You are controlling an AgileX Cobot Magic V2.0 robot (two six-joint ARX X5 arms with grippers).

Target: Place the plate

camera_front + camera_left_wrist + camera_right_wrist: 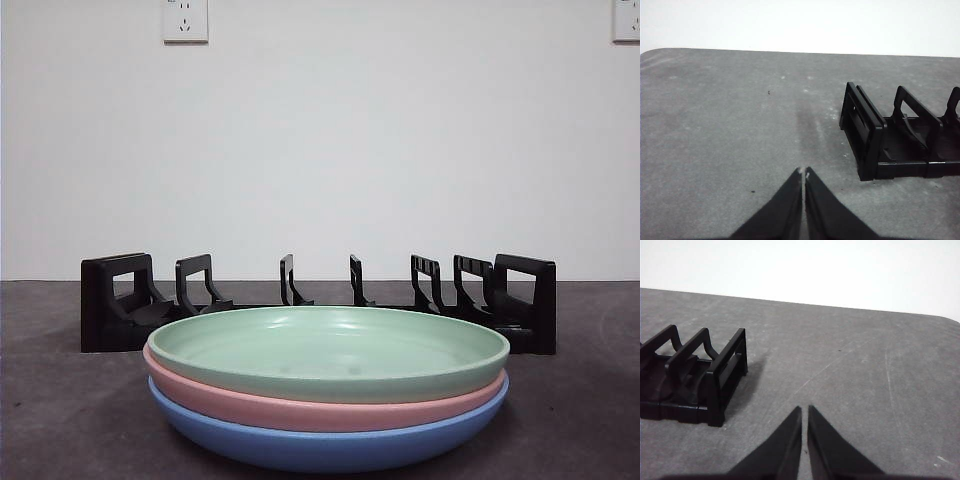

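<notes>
Three plates are stacked near the front of the table: a green plate (330,347) on top, a pink plate (300,408) under it and a blue plate (320,447) at the bottom. Behind the stack stands a black slotted dish rack (120,310), with nothing in its slots. My left gripper (803,172) is shut over bare table, off the rack's end (865,135). Beyond the rack's other end (720,385) my right gripper (804,409) is shut too, holding nothing. Neither arm shows in the front view.
The grey table (60,420) runs back to a white wall with two sockets (185,20). In the left wrist view the table's far edge (740,50) is visible.
</notes>
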